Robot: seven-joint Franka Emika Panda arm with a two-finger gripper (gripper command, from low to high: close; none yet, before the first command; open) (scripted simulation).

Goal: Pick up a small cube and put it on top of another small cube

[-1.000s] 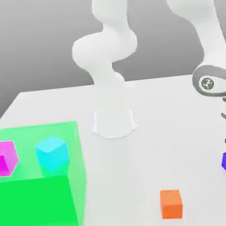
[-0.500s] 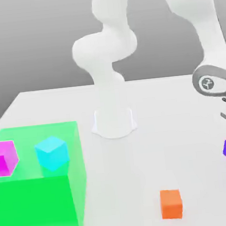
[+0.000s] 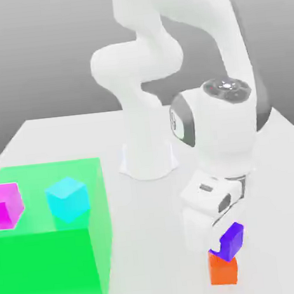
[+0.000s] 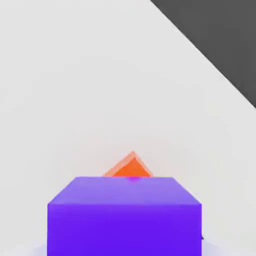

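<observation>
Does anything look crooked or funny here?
Yes. The purple cube sits right above the orange cube but turned crooked to it: in the hand view an orange corner pokes out past the purple edge. Nothing else looks odd.

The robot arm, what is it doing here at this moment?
The white arm has its gripper low over the table, with the small purple cube right above the small orange cube. The purple cube looks turned relative to the orange one, so the stack may not be square. Whether it is already released cannot be told. At the exterior view's left, a magenta cube and a cyan cube sit untouched at a green block.
</observation>
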